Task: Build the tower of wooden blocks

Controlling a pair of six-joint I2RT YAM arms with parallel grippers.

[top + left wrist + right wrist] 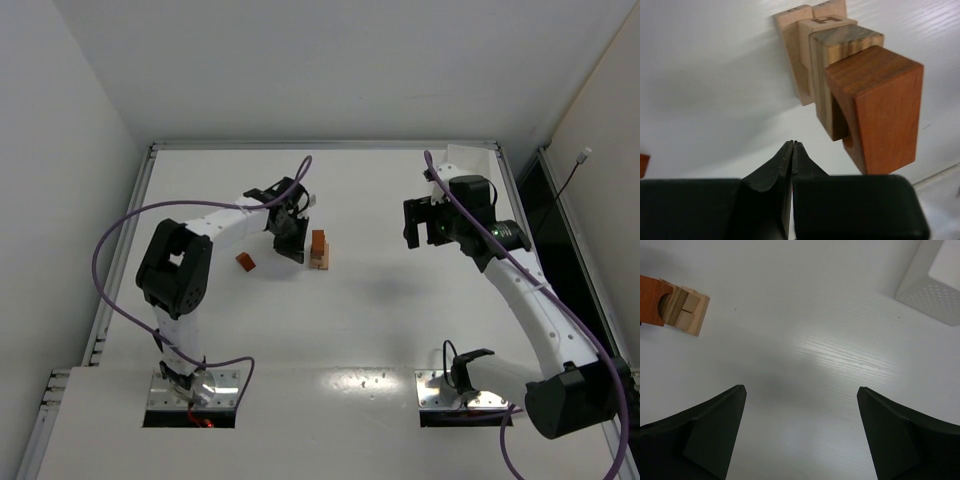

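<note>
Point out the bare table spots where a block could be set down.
Bare: the wide stretch of table between the tower and the right gripper, and the table on the tower's near side. Crowded: beside the tower, hemmed by the left gripper and a loose reddish-orange block.

White table (380,310), metal rim (320,145). Plain white walls (300,60) on three sides. Faint glare (365,380) on the tabletop near the front edge.
</note>
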